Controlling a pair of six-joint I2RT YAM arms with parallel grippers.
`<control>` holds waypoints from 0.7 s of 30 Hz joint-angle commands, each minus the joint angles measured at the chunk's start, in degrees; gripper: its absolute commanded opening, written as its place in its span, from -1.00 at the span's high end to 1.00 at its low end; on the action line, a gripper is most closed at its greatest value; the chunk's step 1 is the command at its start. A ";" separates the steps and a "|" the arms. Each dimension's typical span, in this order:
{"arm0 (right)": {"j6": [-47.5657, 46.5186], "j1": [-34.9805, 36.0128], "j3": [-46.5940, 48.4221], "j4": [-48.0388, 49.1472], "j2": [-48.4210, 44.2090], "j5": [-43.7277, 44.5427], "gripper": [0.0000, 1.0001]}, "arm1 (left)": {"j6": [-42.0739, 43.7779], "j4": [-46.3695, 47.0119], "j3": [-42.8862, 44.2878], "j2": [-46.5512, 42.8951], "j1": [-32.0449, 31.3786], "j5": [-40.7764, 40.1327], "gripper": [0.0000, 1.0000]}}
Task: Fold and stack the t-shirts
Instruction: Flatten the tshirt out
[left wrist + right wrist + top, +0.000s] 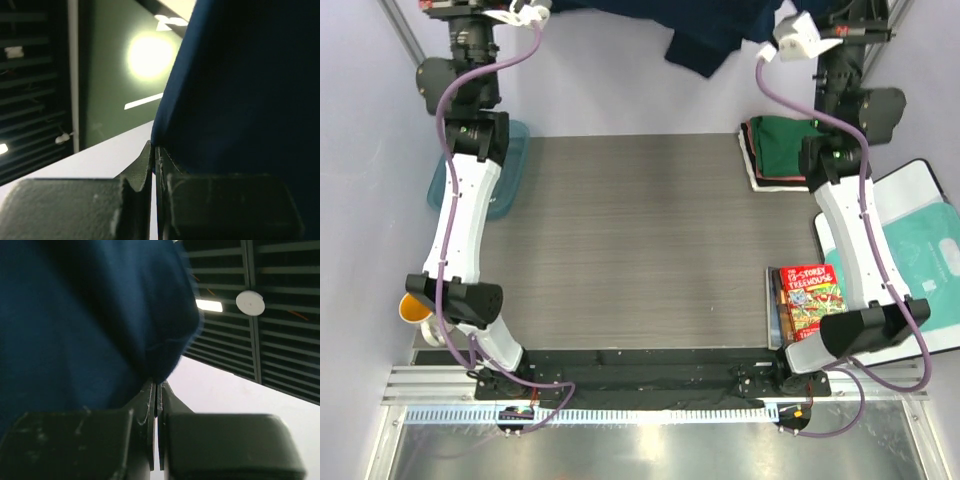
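Over the grey table (640,250), left gripper (154,150) and right gripper (156,387) pinch the navy shirt (715,35), hung at the far edge. Spreading step; next, likely lowering it flat near the stack (780,150).

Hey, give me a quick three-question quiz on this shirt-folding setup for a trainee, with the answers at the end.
1. True or false: the left tool is shut on the navy t-shirt.
2. Which colour tops the folded pile? A white, B green, C yellow.
3. Fill in: the red book lies near the ____ arm's base.
Key: 1 true; 2 B; 3 right.
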 commanded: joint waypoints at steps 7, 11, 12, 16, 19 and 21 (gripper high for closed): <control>3.11 -0.08 -45.86 -20.31 -12.73 -5.53 0.98 | 1.74 7.72 -61.03 -6.35 -1.73 -4.90 1.00; -0.39 0.01 -58.47 -40.84 -22.84 -13.00 0.98 | 2.19 0.80 -78.73 -7.23 -5.07 -4.46 1.00; -1.10 0.10 -61.45 -44.27 -26.68 -13.72 0.98 | 2.54 -2.97 -82.15 -7.58 -5.69 -4.80 1.00; -4.44 0.01 -64.29 -62.83 -32.69 -15.57 0.98 | -1.05 -25.64 -83.85 -11.88 -5.87 -1.20 1.00; -5.32 0.10 -64.11 -69.95 -34.10 -15.40 0.98 | -1.41 -37.79 -82.18 -13.47 -5.52 -0.85 1.00; -5.24 0.10 -63.24 -72.15 -33.84 -14.79 0.98 | -1.67 -45.49 -80.52 -14.61 -5.08 -0.33 0.99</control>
